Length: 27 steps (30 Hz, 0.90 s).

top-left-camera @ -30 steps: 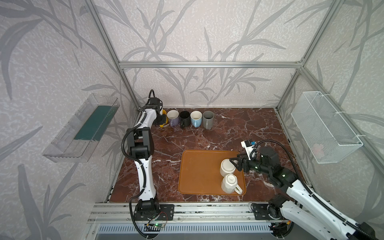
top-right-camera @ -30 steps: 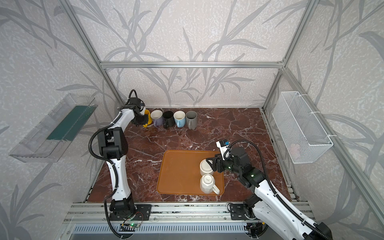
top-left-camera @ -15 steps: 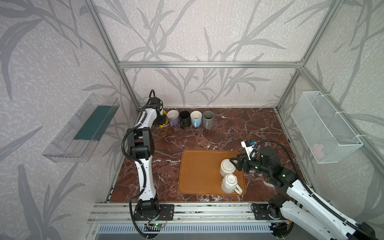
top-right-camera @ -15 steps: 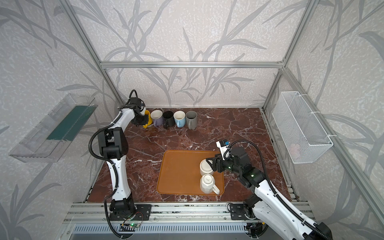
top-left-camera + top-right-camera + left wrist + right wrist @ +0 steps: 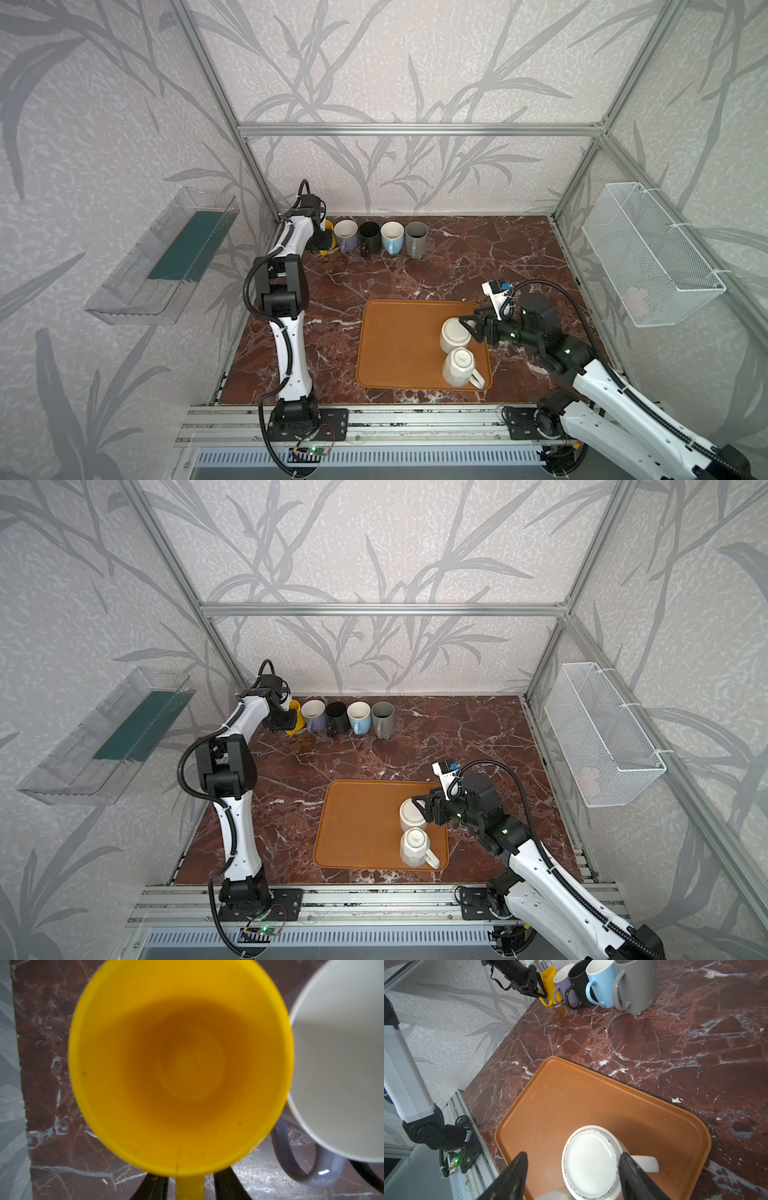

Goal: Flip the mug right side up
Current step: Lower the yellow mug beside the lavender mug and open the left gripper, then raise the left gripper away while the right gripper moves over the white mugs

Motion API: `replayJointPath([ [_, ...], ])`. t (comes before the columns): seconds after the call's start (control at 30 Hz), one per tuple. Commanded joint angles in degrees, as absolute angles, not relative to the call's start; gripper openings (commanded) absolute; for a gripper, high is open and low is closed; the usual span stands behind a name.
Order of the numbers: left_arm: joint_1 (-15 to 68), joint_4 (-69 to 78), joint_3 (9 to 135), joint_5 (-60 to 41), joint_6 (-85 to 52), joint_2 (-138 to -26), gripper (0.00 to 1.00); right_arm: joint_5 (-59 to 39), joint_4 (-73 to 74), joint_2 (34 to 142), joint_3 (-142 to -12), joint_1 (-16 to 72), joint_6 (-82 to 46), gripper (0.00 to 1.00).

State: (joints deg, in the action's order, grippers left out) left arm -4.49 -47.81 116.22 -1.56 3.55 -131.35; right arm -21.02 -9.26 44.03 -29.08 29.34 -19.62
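At the back-left corner of the marble table (image 5: 478, 257), the yellow mug (image 5: 180, 1068) stands upright just beside the purple mug (image 5: 342, 1053). The left gripper (image 5: 543, 993) has just parted its fingers (image 5: 152, 1186) off the yellow handle, which they now straddle with a gap on each side, so this mug is judged righted and released. Further right, on the orange tray (image 5: 395, 332), the rear white mug (image 5: 454, 334) and the front white mug (image 5: 459, 368) remain base-up. The right gripper (image 5: 573, 1155) waits unchanged, spread wide and flanking the rear one without clamping it, which makes it the likely next mug to turn.
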Motion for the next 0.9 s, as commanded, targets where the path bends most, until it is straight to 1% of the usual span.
replayJointPath([
  [0.0, -4.21, -49.49, 117.78, -1.19, 3.72, -131.16, 0.48, -21.36, -9.76, 43.24, -30.42, 29.17, -19.07, 0.70],
  [0.1, -4.20, -47.15, 116.05, -0.18, 3.18, -129.38, 0.60, -21.79, -10.38, 43.68, -30.78, 29.13, -18.66, 0.70],
  [0.27, -4.23, -46.67, 115.83, 1.23, 2.38, -127.36, 0.69, -22.25, -11.80, 44.56, -31.12, 29.18, -18.05, 0.71],
  [0.57, -4.19, -46.98, 115.20, 1.41, 1.55, -123.80, 0.79, -21.89, -13.02, 44.28, -31.42, 29.10, -17.38, 0.72],
  [0.87, -4.14, -45.21, 110.48, -0.51, -2.33, -117.60, 0.83, -20.83, -17.89, 42.90, -32.60, 29.13, -15.87, 0.77],
])
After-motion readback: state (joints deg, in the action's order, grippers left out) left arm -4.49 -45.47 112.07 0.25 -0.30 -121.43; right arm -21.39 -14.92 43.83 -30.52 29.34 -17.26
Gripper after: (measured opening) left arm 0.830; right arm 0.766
